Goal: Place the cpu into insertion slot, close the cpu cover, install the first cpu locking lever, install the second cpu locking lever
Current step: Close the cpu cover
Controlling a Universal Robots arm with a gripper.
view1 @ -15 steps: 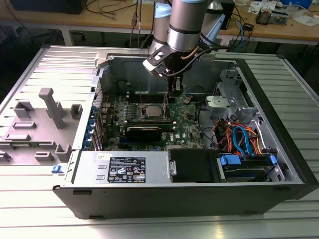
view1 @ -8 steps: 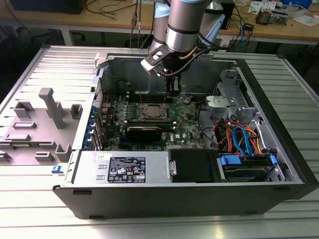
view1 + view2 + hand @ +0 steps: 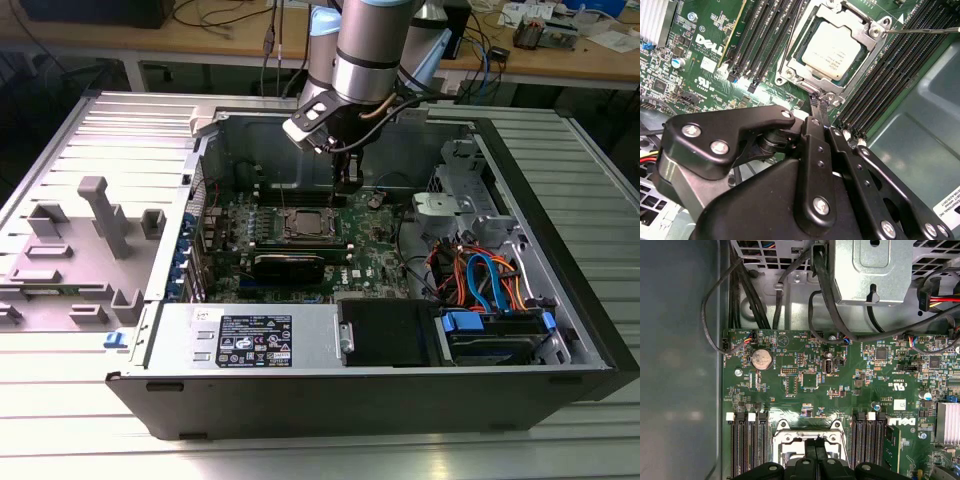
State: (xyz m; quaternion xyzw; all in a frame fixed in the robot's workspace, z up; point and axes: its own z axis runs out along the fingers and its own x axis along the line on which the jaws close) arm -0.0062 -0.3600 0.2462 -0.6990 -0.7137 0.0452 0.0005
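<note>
Cpu [image 3: 832,52] sits under the closed cpu cover [image 3: 860,67], jaws pressed together at the cover's edge.

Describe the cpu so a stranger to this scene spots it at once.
Inside the open computer case, find the green motherboard and its two banks of long black memory slots. Between them lies the small square cpu, framed by a thin silver cover plate; unlike the slots, it is a flat silver-grey metal square.
</note>
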